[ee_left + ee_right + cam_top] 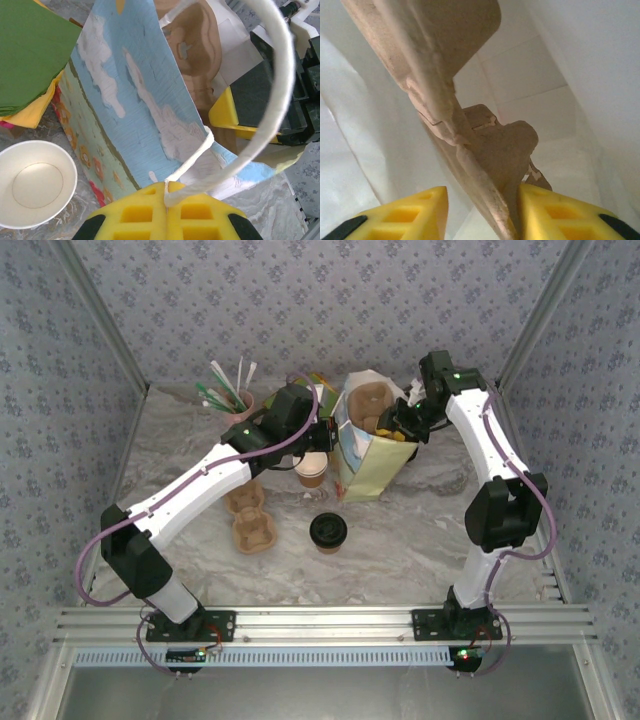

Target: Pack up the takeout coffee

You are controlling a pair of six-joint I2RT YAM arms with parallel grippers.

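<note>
**Lidded cup waiting on the desk, near side of the bag**

The takeout coffee (328, 530) is standing upright on the desk (420, 540), black lid facing up, so its long axis is running vertically. It is sitting apart from the paper bag (372, 465), toward the arm bases and roughly midway between the two arms.

The right gripper (482, 205) is reaching down into the bag's mouth with its jaws partly apart. The cardboard cup carrier (470, 130) is lying between them, leaning on one pad with a gap showing at the other, so nothing is being clamped. From this gripper the coffee is lying toward the near edge and somewhat to the left, lower than the bag's rim.

The left gripper (167, 197) is pinching fully closed on the bag's white handle (280, 100), holding the mouth open. It is sitting slightly closer to the coffee, but it is occupied. The right arm is therefore looking like the likelier one to fetch the cup, coming at the upright cup from above or from the side once it is clear of the bag.
</note>
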